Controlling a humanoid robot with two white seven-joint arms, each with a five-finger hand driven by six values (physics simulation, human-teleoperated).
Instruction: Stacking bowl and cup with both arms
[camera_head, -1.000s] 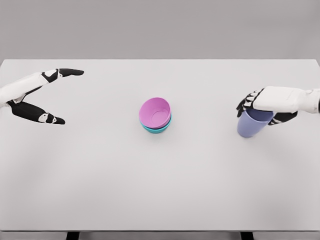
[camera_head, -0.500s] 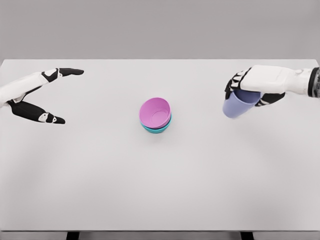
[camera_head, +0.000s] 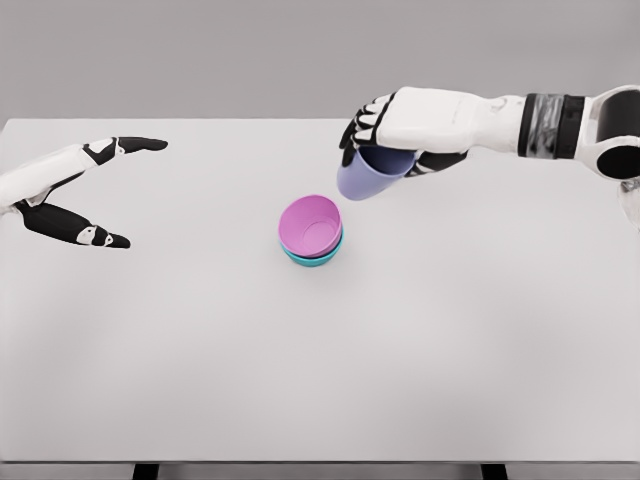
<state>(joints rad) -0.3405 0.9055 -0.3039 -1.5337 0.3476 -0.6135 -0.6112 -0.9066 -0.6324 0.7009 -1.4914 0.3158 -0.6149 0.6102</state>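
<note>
Fingers of the right hand (camera_head: 405, 135) curl around the rim end of a lavender cup (camera_head: 365, 174), gripping it from above, black finger pads wrapped over the top edge. Cup is off the table (camera_head: 320, 380), tilted, its base pointing down and left toward the bowls. Cup sits just up and right of the pink bowl (camera_head: 310, 224), near it but not touching; small gap between cup base and bowl rim. Right arm comes in from the right edge, white forearm with a dark band near the elbow, stretched out level above the far half of the table.

Pink bowl is nested inside a teal bowl (camera_head: 312, 258); only a thin crescent of teal shows under the pink one along its lower edge. Pink bowl tilted a bit, opening facing up and toward the camera. Stack sits on the table, a little left of the cup and roughly mid-table.

Left hand (camera_head: 75, 190) is well left of the pink bowl, near the left table edge. Its fingers are spread wide, thumb and forefinger splayed in a V, holding nothing. One black-tipped finger points right along the far side, another angles down toward the near side. Can't tell if it touches the table or hovers.

Table is plain white, grey backdrop behind it.
</note>
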